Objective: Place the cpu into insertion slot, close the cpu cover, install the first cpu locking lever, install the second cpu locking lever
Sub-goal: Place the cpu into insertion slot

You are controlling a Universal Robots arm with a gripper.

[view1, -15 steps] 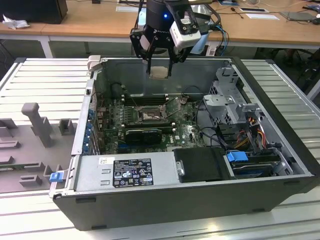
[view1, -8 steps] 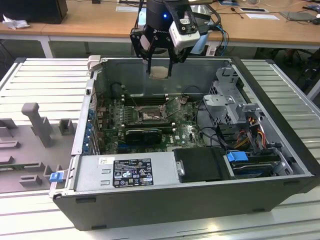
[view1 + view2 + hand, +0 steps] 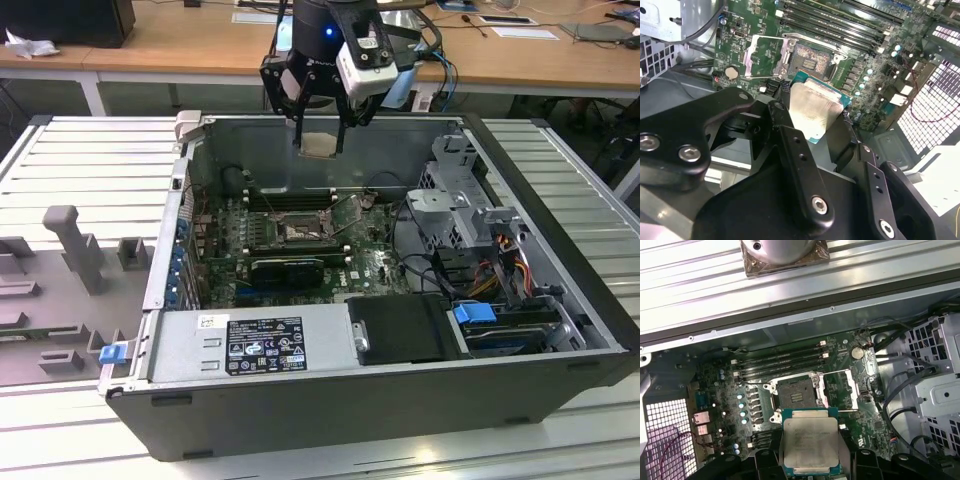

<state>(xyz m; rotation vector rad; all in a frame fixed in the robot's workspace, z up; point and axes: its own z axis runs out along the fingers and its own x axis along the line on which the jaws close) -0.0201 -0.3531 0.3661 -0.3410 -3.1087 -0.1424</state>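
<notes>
My gripper [image 3: 320, 148] hangs over the open computer case, shut on the cpu [image 3: 320, 145], whose top faces the exterior view. In both wrist views the cpu [image 3: 810, 440] [image 3: 815, 110] shows its dull silver top on a green-edged board, pinched by its sides between the black fingers [image 3: 782, 112]. It floats well above the motherboard, apart from it. The insertion slot [image 3: 795, 395] [image 3: 812, 60] [image 3: 300, 232] lies bare with its dark pin field showing. The cpu cover [image 3: 840, 387] [image 3: 762, 57] is swung open beside the slot.
Long black memory slots [image 3: 780, 362] run along the socket's far side. A metal drive cage [image 3: 460, 200] with loose cables [image 3: 500, 270] fills the exterior view's right, and a power supply [image 3: 250, 345] the near edge. Grey fixtures [image 3: 70, 245] stand on the ribbed table at the left.
</notes>
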